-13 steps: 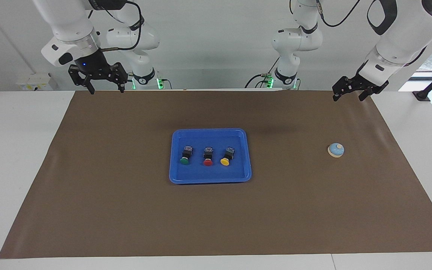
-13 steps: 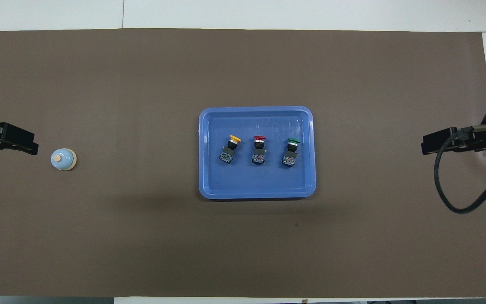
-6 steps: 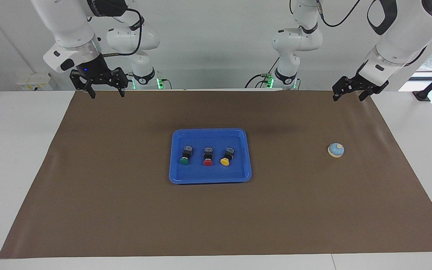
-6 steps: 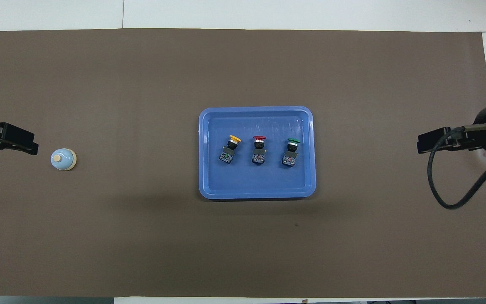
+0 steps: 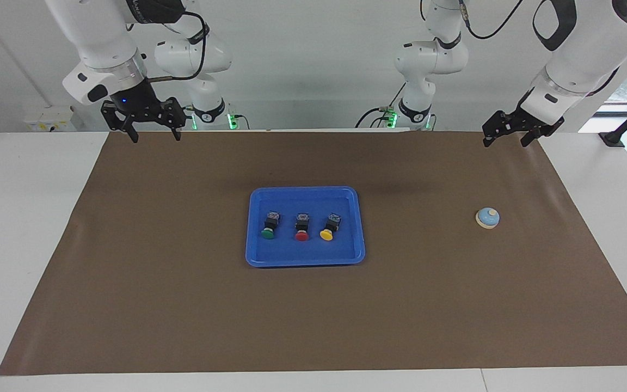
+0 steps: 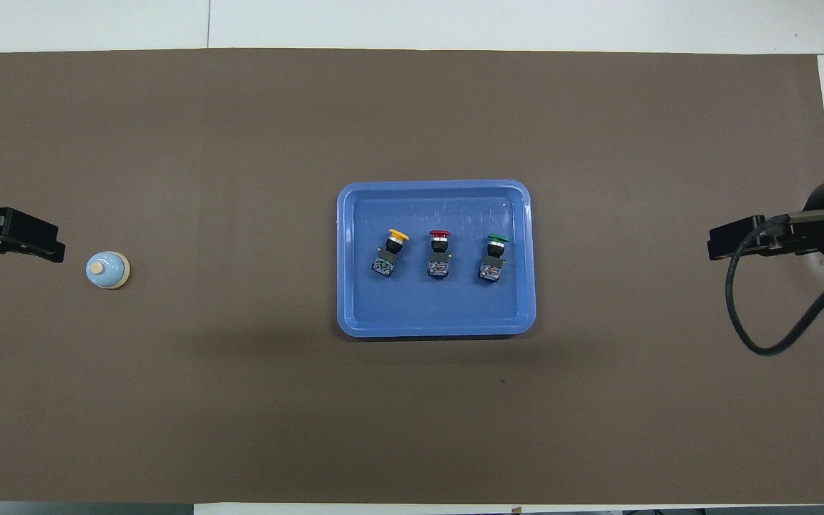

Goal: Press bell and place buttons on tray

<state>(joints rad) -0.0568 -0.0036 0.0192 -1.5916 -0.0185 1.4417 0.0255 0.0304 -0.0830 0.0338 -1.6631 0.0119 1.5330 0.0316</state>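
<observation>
The blue tray (image 5: 305, 190) (image 6: 433, 185) lies at the middle of the brown mat. In it the three buttons lie in a row: green (image 5: 269, 227) (image 6: 493, 256), red (image 5: 302, 228) (image 6: 439, 252) and yellow (image 5: 329, 228) (image 6: 390, 252). The bell (image 5: 487, 218) (image 6: 107, 270) stands on the mat toward the left arm's end. My left gripper (image 5: 505, 142) (image 6: 54, 250) is open and empty, raised over the mat's edge by the bell. My right gripper (image 5: 155, 137) (image 6: 715, 247) is open and empty, raised over the right arm's end of the mat.
The brown mat (image 5: 183, 305) covers most of the white table (image 5: 19, 218). A black cable (image 6: 748, 329) loops down from the right wrist. Both arm bases stand at the robots' edge of the table.
My right gripper has not moved. The left gripper, bell, tray and buttons have not moved.
</observation>
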